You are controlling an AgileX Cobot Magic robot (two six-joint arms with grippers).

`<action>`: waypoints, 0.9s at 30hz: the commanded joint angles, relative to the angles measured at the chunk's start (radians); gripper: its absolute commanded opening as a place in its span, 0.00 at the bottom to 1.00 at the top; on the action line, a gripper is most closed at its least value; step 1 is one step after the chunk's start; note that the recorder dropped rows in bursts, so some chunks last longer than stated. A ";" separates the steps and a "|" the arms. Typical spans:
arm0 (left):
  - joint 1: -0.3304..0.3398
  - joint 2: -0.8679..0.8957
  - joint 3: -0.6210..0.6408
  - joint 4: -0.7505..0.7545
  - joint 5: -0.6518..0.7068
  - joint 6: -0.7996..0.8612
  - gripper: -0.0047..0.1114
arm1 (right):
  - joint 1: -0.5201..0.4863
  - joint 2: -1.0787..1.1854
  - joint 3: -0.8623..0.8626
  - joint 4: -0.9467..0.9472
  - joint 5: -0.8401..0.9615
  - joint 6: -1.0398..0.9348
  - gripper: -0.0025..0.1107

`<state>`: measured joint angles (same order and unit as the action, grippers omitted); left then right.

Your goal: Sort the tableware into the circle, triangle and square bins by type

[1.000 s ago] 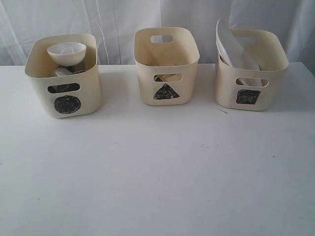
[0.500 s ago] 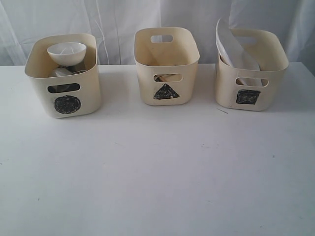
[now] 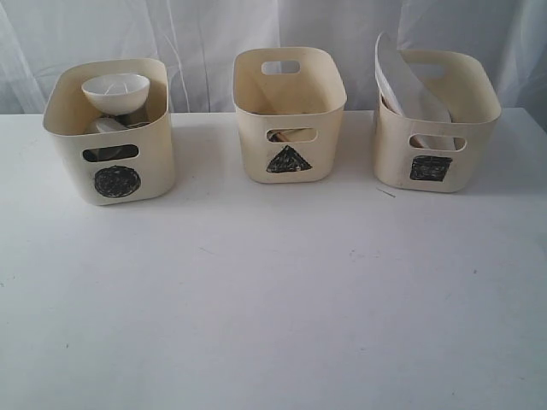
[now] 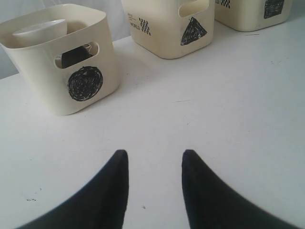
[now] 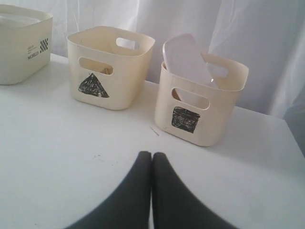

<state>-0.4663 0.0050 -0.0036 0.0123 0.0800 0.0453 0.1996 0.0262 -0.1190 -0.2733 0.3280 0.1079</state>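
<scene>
Three cream bins stand in a row at the back of the white table (image 3: 273,299). The circle bin (image 3: 111,162) on the left holds a white bowl (image 3: 116,89) on top of steel ware that is mostly hidden. In the middle, the triangle bin (image 3: 291,128) shows something wooden through its handle slot. The square bin (image 3: 436,137) on the right holds the large white plate (image 3: 402,77), leaning upright. Neither gripper shows in the exterior view. My left gripper (image 4: 155,155) is open over bare table, short of the circle bin (image 4: 71,71). My right gripper (image 5: 151,155) is shut and empty, short of the square bin (image 5: 200,105).
A white curtain (image 3: 214,34) hangs behind the bins. A thin sliver (image 3: 386,192) lies on the table in front of the square bin. The table's right edge (image 5: 293,138) is close to that bin.
</scene>
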 commanded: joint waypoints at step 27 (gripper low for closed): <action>0.001 -0.005 0.004 -0.012 -0.001 0.000 0.41 | -0.183 -0.026 0.119 0.121 -0.125 -0.101 0.02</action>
<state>-0.4663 0.0050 -0.0036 0.0123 0.0800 0.0453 0.0230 0.0063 -0.0065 -0.1266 0.1766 -0.0360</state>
